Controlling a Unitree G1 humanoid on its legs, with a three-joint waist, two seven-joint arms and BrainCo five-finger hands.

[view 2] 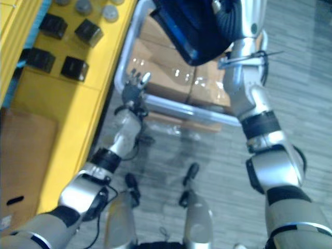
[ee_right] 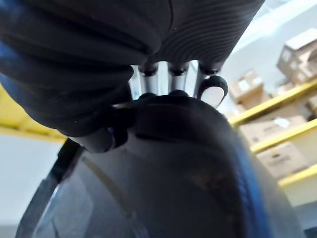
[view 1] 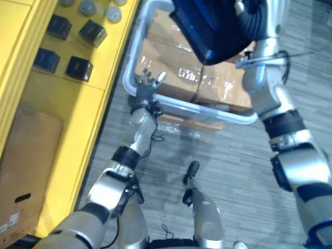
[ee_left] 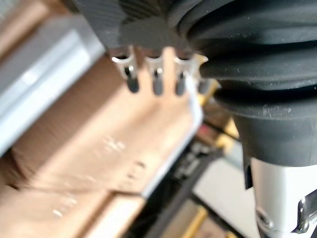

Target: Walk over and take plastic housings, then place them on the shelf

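Right hand: raised near the head camera, fingers hooked over the edge of a large dark plastic housing, which it holds above a grey bin. The bin contains taped cardboard boxes. Left hand: fingers straight and spread, empty, at the bin's near rim beside the yellow shelf. The shelf carries four small black housings and, farther back, grey round parts. A cardboard carton sits on its nearer section.
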